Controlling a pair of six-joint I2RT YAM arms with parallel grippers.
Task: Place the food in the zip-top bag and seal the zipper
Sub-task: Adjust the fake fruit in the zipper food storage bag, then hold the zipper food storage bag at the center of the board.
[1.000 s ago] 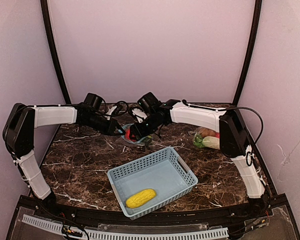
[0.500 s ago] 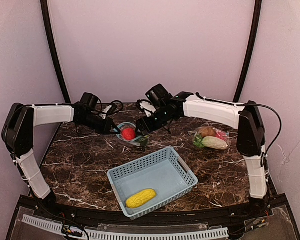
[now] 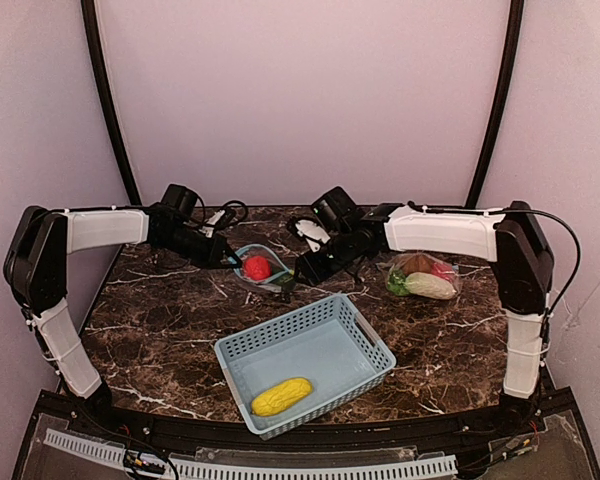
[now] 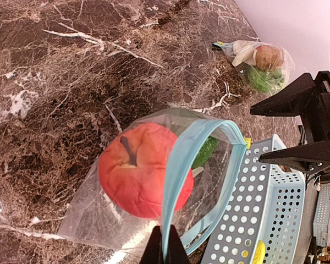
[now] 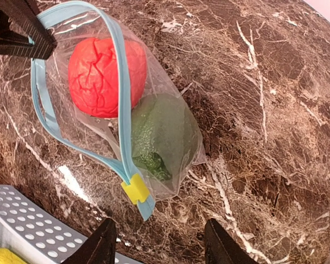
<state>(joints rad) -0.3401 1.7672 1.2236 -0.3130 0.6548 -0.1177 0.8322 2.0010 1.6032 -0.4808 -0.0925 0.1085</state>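
Note:
The clear zip-top bag (image 4: 99, 220) with a blue zipper strip (image 5: 41, 104) lies on the marble table. A red apple (image 4: 137, 176) and a dark green round fruit (image 5: 159, 137) are inside it. My left gripper (image 4: 165, 247) is shut on the zipper edge and holds the mouth up. The yellow slider (image 5: 135, 191) sits at the zipper's near end. Just beyond the slider, my right gripper (image 5: 159, 234) hovers open over bare table with nothing in it. In the top view it (image 3: 305, 272) is right of the bag (image 3: 260, 268). A yellow corn (image 3: 281, 396) lies in the basket.
The light blue basket (image 3: 290, 318) stands in front of the bag, close to both grippers. A second clear bag (image 3: 420, 277) holding a brown potato, white radish, green and red pieces lies at the right. The back wall is close behind the arms.
My right gripper has let go of the apple into the bag, drawn back to the right and slightly higher, and its jaws have narrowed somewhat. The left gripper keeps its hold.

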